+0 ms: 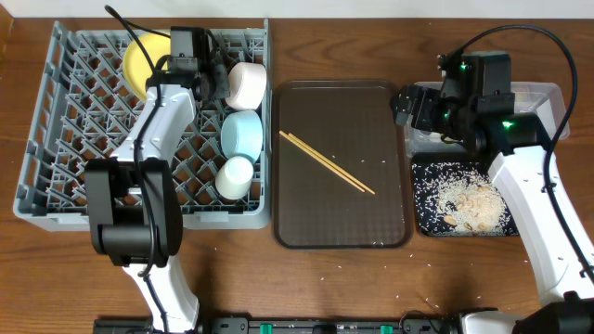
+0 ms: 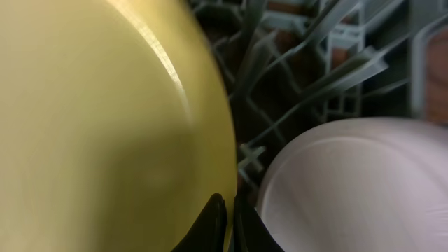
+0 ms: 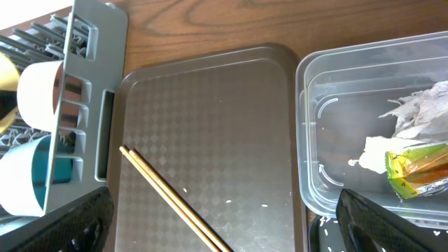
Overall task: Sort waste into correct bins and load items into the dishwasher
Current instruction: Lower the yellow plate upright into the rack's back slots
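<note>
The grey dishwasher rack (image 1: 65, 158) holds the yellow plate (image 1: 139, 65), the white bowl (image 1: 247, 83), the light blue bowl (image 1: 243, 133) and the white cup (image 1: 234, 176). My left gripper (image 1: 202, 74) is shut on the rim of the yellow plate (image 2: 105, 119), with the white bowl (image 2: 357, 189) just to its right. The chopsticks (image 1: 327, 162) lie diagonally on the brown tray (image 1: 371, 223). My right gripper (image 3: 231, 231) hangs open above the tray's right side, between the chopsticks (image 3: 175, 203) and the clear tub (image 3: 308, 140).
The clear tub (image 1: 548, 93) holds a crumpled napkin (image 3: 413, 112) and a yellow-green wrapper (image 3: 416, 168). In front of it, the black tray (image 1: 422, 199) carries rice grains and beige scraps (image 1: 469, 204). A few grains lie loose on the brown tray and on the table.
</note>
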`<act>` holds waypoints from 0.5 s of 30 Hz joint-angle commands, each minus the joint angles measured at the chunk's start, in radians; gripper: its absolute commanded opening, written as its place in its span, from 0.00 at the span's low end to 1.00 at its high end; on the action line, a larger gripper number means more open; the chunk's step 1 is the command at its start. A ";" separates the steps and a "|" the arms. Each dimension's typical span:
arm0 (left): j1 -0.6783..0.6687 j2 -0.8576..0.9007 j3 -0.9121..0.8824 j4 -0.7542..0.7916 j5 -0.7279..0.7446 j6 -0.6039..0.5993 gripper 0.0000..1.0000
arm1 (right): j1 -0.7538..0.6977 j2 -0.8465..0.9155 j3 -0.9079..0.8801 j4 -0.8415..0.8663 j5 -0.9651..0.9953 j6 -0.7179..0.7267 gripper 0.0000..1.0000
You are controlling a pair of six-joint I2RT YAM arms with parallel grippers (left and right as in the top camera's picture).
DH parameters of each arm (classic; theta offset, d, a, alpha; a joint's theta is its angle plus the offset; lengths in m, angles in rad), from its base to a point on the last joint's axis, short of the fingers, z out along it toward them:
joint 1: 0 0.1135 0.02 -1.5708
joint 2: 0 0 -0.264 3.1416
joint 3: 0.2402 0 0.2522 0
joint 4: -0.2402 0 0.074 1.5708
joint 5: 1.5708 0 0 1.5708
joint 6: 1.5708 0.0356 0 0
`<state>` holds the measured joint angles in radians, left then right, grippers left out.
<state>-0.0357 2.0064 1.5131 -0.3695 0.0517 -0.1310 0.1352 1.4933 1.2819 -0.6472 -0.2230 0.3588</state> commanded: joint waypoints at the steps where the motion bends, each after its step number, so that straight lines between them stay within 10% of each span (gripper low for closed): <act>1: 0.000 0.047 -0.006 -0.005 -0.003 -0.009 0.08 | 0.003 -0.002 0.012 0.000 0.010 0.000 0.99; 15: -0.011 0.031 0.006 0.008 -0.098 0.003 0.07 | 0.003 -0.002 0.012 0.000 0.010 0.000 0.99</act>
<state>-0.0410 2.0354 1.5139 -0.3511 0.0013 -0.1345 0.1352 1.4933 1.2819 -0.6472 -0.2230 0.3588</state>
